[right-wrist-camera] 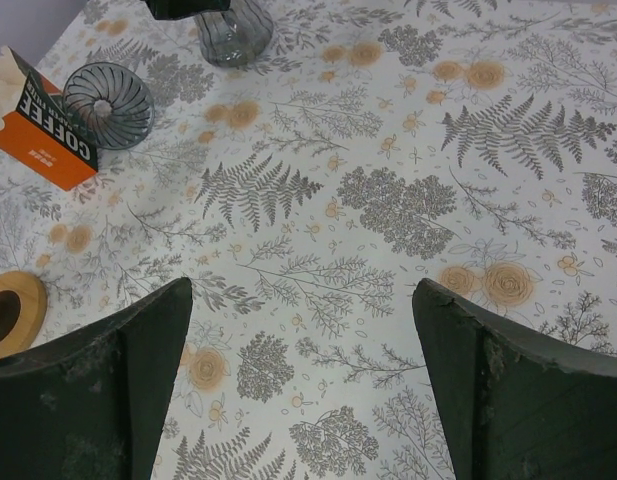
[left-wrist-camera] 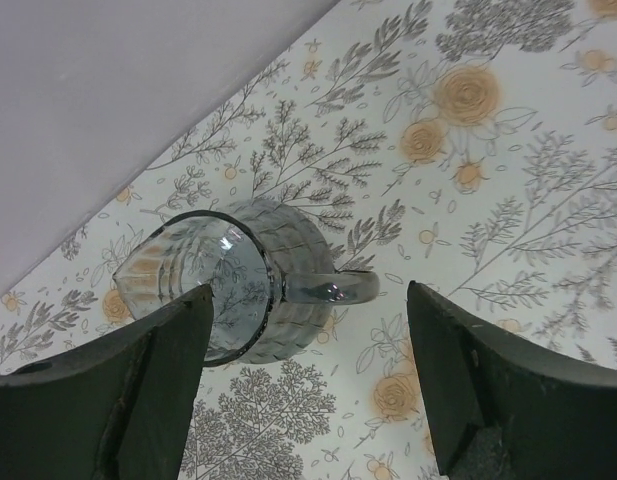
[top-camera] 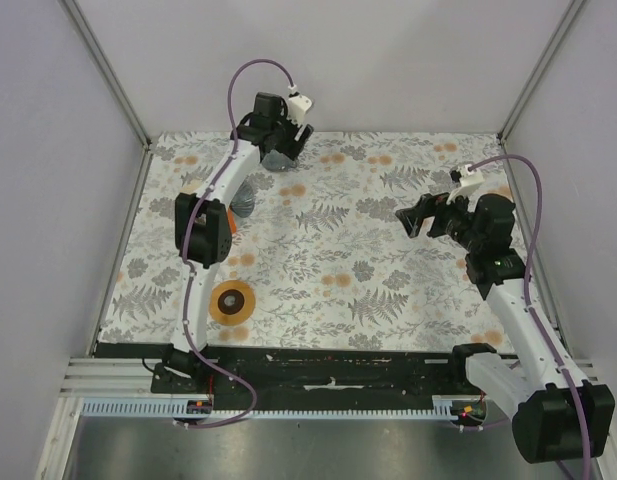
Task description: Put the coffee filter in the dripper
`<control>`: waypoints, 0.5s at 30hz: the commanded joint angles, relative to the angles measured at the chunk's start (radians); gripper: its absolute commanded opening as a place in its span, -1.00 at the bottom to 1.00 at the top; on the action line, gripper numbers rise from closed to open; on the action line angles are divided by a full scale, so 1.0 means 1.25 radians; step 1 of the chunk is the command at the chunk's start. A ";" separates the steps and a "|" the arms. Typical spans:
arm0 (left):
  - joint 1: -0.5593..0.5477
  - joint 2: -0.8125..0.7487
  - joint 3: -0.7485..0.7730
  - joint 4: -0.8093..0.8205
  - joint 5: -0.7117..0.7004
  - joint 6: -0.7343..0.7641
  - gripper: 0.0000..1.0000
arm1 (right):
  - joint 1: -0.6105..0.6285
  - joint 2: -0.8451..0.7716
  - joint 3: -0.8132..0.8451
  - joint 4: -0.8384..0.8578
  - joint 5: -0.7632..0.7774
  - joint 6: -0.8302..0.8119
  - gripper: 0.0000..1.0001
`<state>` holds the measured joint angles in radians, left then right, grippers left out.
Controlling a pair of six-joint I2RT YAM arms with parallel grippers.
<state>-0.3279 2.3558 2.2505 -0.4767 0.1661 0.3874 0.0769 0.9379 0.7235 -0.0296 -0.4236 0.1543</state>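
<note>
left arm stretched to far edge of table (top-camera: 388,300) | left gripper (left-wrist-camera: 308,300) angled down, jaws wide apart | right arm bent over table's right side | right gripper (right-wrist-camera: 303,290) jaws wide apart, seemingly hovering

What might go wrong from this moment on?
1. The left gripper hangs open over the glass cup, not the dripper; closing here would likely grab the wrong thing.
2. No single loose filter shows, only the orange filter packet, so pulling one may drag several out.
3. The amber ring lies apart from the dripper, which may tip without it.
</note>
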 commanded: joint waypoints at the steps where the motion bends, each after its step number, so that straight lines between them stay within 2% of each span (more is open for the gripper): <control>1: 0.003 0.057 0.089 -0.023 -0.061 0.003 0.68 | 0.008 0.023 0.042 -0.006 0.003 -0.024 0.96; 10: 0.005 0.138 0.110 0.062 -0.094 -0.037 0.59 | 0.019 0.076 0.061 -0.022 0.012 -0.038 0.96; 15: 0.003 0.166 0.126 0.063 -0.100 -0.058 0.15 | 0.023 0.074 0.067 -0.032 0.027 -0.045 0.96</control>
<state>-0.3225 2.5362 2.3600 -0.4389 0.0650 0.3588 0.0978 1.0317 0.7544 -0.0738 -0.4091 0.1192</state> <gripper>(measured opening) 0.657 0.981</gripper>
